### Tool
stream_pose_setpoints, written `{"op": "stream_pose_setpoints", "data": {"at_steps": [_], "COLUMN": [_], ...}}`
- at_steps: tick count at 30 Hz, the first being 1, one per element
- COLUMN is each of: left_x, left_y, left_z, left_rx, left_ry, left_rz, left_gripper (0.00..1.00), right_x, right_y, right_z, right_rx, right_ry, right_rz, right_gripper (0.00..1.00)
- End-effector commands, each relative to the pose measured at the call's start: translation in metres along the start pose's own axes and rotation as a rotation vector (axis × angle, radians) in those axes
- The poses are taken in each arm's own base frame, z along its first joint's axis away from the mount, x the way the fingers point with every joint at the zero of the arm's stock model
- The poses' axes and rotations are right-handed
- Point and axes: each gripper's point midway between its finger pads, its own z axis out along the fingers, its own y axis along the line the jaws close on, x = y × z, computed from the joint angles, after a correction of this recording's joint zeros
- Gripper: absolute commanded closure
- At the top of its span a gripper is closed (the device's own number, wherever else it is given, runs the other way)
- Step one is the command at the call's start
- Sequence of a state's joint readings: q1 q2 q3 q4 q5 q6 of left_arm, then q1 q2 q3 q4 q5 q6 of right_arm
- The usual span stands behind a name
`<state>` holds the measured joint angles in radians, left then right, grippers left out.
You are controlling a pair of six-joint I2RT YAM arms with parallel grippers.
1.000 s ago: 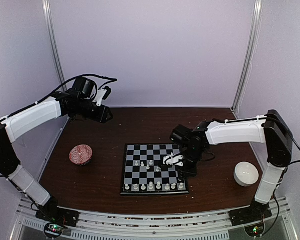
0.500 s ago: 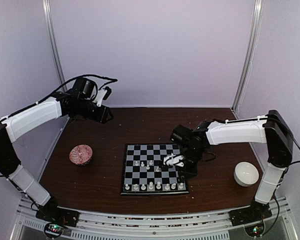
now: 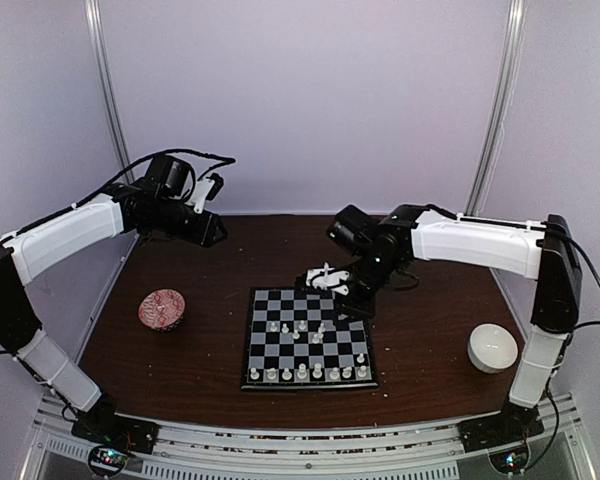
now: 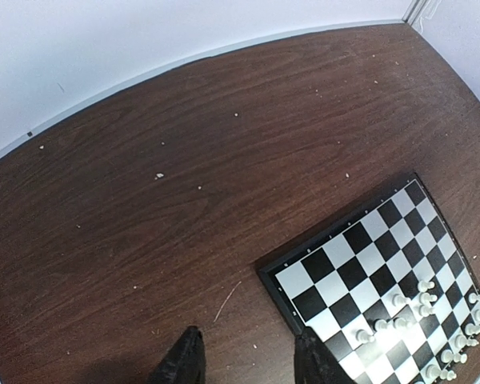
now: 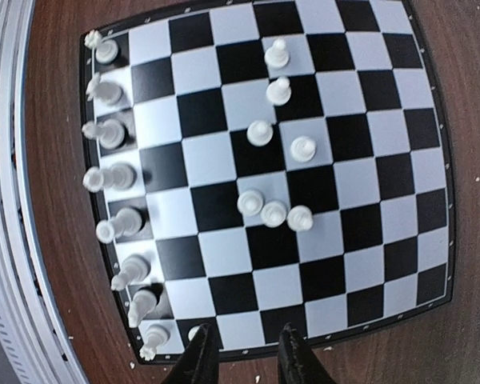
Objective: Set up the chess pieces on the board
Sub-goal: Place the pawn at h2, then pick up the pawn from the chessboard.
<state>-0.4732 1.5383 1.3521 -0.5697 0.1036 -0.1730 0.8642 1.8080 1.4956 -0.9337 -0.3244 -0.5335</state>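
Observation:
The board (image 3: pixel 306 338) lies at the table's near centre. A full row of chess pieces (image 5: pixel 112 176) stands along its near edge, also seen from above as a line of chess pieces (image 3: pixel 305 373). Several pawns (image 5: pixel 272 212) cluster mid-board, and a single pawn (image 5: pixel 194 330) stands by the row's end. My right gripper (image 5: pixel 246 362) hovers over the board's edge, open a little and holding nothing; from above, the right gripper (image 3: pixel 325 279) hangs over the far edge. My left gripper (image 4: pixel 248 364) is open and empty, high over bare wood; in the top view, the left gripper (image 3: pixel 216 232) is at the back left.
A red patterned bowl (image 3: pixel 162 308) sits left of the board and a white bowl (image 3: pixel 493 347) sits at the right. Pale crumbs (image 4: pixel 158 175) are scattered over the brown tabletop. Walls close in the back and both sides.
My right gripper has opened, lifted off the board's right side and swung back over its far edge. A pawn now shows where it was. The left arm has not moved.

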Motion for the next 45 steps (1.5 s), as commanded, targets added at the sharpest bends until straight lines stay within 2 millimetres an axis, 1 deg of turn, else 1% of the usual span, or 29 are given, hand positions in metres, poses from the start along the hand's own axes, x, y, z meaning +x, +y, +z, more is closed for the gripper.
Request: {"op": "stream_pose_setpoints", "data": {"at_steps": [1,4,7,10,21,26,32,36,38,41,45], "left_x": [-0.009,-0.011,-0.011,-0.011,-0.011,-0.011,-0.010,-0.011,-0.010,-0.011,-0.011], "left_y": [-0.005,-0.004,-0.003,-0.004,-0.004,-0.005,-0.006,-0.006,-0.007,-0.006,-0.006], "left_z": [-0.003,-0.006,-0.007,-0.007,-0.007,-0.006,-0.006,-0.006,-0.006,-0.006,-0.006], "left_rx": [0.022,0.015,0.012,0.016,0.020,0.023,0.029,0.029,0.030,0.030,0.030], "left_ry": [-0.039,-0.046,-0.049,-0.049,-0.047,-0.046,-0.044,-0.045,-0.045,-0.046,-0.046], "left_rz": [0.018,0.021,0.021,0.020,0.020,0.019,0.020,0.020,0.021,0.021,0.021], "left_gripper": [0.61,0.61,0.61,0.61,0.61,0.61,0.61,0.61,0.61,0.61,0.61], "right_x": [-0.022,-0.029,-0.031,-0.033,-0.019,-0.017,-0.012,-0.009,-0.010,-0.011,-0.010], "right_y": [-0.020,-0.029,-0.034,-0.037,-0.045,-0.052,-0.049,-0.049,-0.049,-0.051,-0.056], "right_z": [0.016,0.031,0.044,0.048,0.068,0.074,0.082,0.084,0.081,0.070,0.049], "right_rx": [0.011,0.011,0.004,0.011,0.029,0.043,0.020,0.011,0.012,0.030,0.057], "right_ry": [0.008,0.029,0.047,0.044,0.108,0.119,0.143,0.155,0.151,0.136,0.105], "right_rz": [0.043,0.063,0.096,0.111,0.143,0.168,0.172,0.174,0.176,0.175,0.185], "right_gripper": [0.73,0.73,0.74,0.74,0.77,0.78,0.80,0.86,0.88,0.91,0.93]}}
